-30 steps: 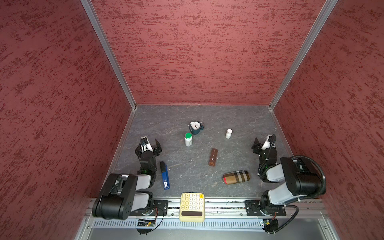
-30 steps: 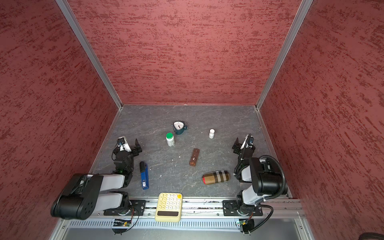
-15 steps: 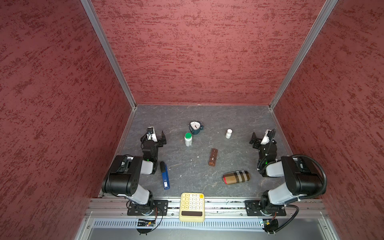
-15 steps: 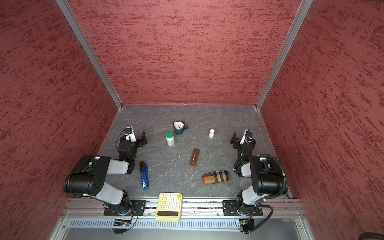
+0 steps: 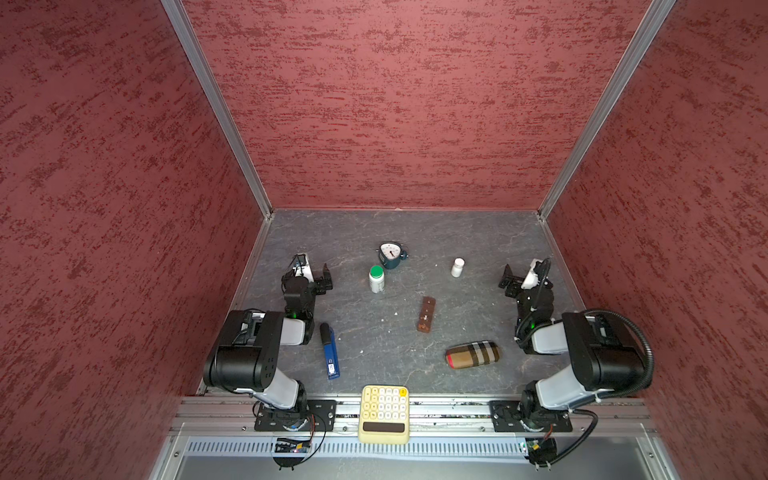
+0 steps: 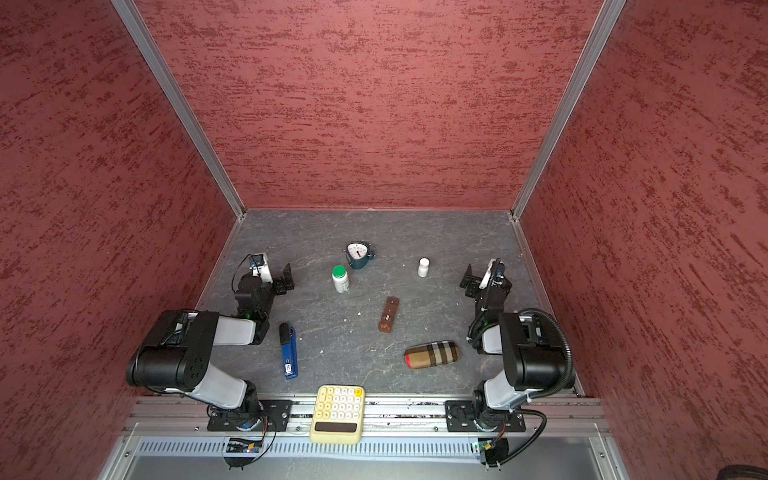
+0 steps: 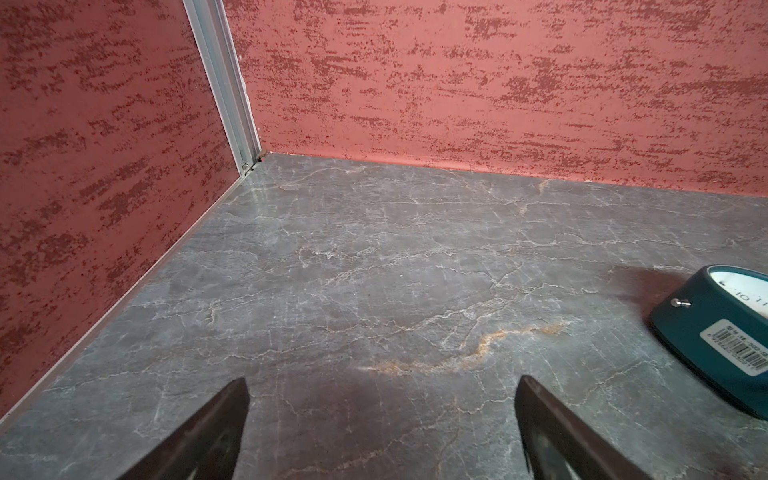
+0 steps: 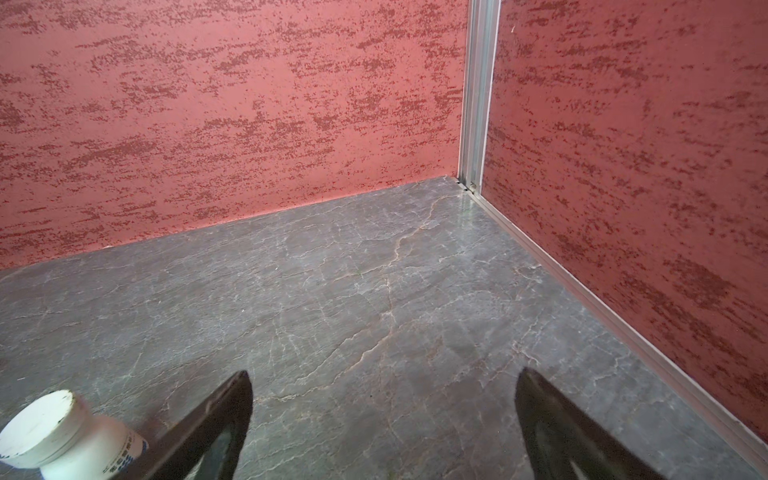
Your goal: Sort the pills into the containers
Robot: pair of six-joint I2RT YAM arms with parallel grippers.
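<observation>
Containers [image 5: 427, 314]: brown strip, flat mid-worktop [image 5: 457, 232], between green-capped bottle [image 5: 376, 279] and plaid case [image 5: 473, 354].
Left claw [image 7: 382, 384], right claw [image 8: 384, 376]: both spread wide, empty, well apart from the strip.
Nearby: clock [image 7: 681, 332], barcode sticker, digits unreadable; white bottle [image 8: 62, 432], blue print illegible; calculator [image 5: 384, 413]; blue tool [image 5: 329, 353].

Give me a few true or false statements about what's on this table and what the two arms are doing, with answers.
Left tool and right tool are both open and empty. True.
The brown container strip lies between the green-capped bottle and the plaid case. True.
The small white bottle lies on its side. False: it stands upright.
The yellow calculator sits against the back wall. False: it rests at the front edge.
</observation>
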